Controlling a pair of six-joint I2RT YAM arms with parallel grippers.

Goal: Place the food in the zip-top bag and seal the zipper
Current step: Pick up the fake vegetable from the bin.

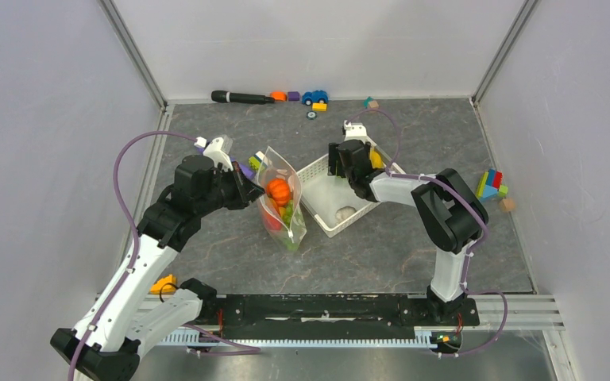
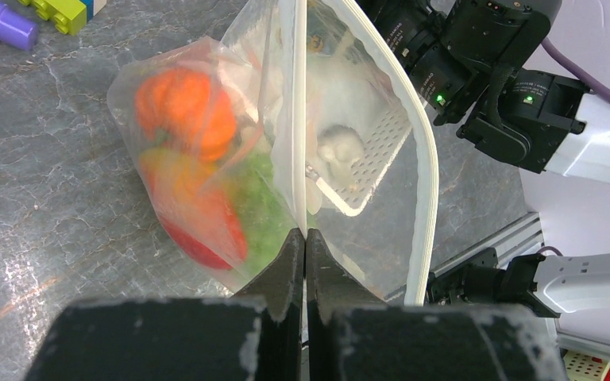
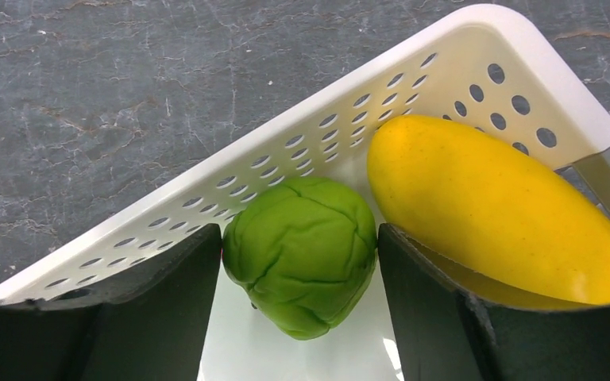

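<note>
The clear zip-top bag [image 1: 283, 208] stands open left of the white basket [image 1: 335, 232]. It holds an orange pumpkin [image 1: 278, 189] with green and red food below it. My left gripper [image 1: 252, 193] is shut on the bag's mouth edge. In the left wrist view its closed jaws [image 2: 305, 238] pinch the white zipper strip [image 2: 300, 119], with the pumpkin [image 2: 187, 99] inside the bag [image 2: 365, 238]. My right gripper [image 1: 341, 163] is down in the basket's far corner. In the right wrist view it [image 3: 300, 238] is closing on the green fruit [image 3: 302, 250], next to the yellow mango [image 3: 492, 206].
A pale roundish item [image 1: 345, 212] lies in the basket's near end. A black microphone [image 1: 242, 97], a blue toy car [image 1: 314, 96] and blocks lie along the back wall. Coloured blocks [image 1: 490, 185] sit at the right, more blocks [image 1: 248, 167] by my left gripper.
</note>
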